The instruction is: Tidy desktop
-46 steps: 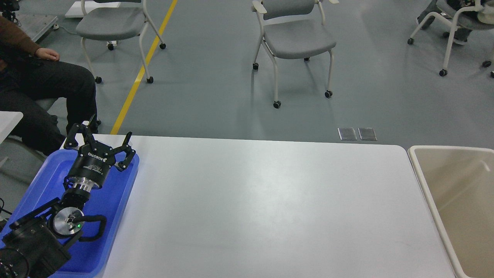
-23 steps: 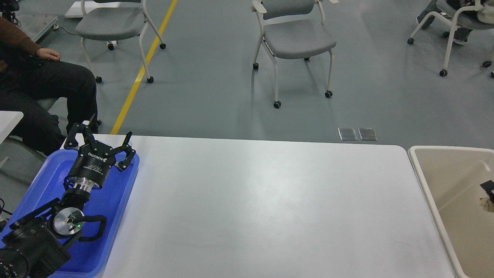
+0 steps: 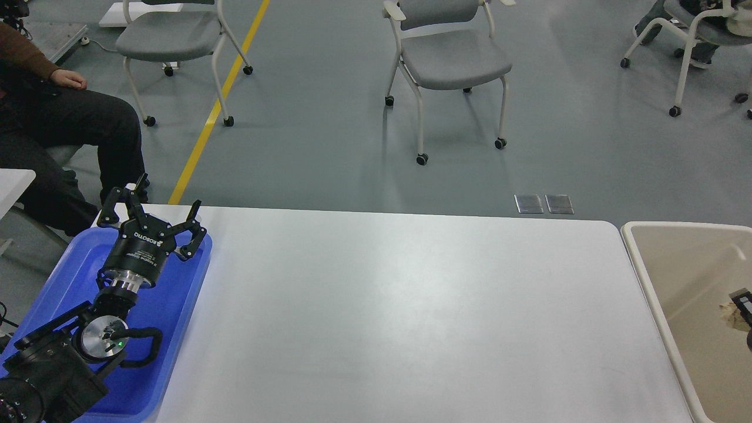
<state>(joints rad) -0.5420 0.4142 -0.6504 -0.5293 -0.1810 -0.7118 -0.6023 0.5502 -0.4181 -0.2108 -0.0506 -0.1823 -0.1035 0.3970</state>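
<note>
**Left gripper spread open over the blue tray; white worktop lies between tray and bin**

The worktop is a broad white slab with rounded far corners and a faint sheen, filling the middle of the head view from the near edge up to the grey floor beyond. It runs from the blue tray on its left end to the beige bin that stands just beside its right edge.

The left arm comes in from the near-left corner and reaches out above the tray. Its left gripper sits over the far end of the tray, near the far-left corner of the worktop, with its three black fingers splayed wide apart and nothing between them.

At the right edge of the view, over the inside of the bin, a small dark part of the right gripper shows, with a pale crumpled scrap touching it. Too little of it is in view to tell whether its fingers are spread or closed, or whether it grips the scrap.

On the floor beyond the worktop stand grey wheeled chairs, a yellow line runs across the floor on the left, and a seated person in dark trousers is at the far left.
</note>
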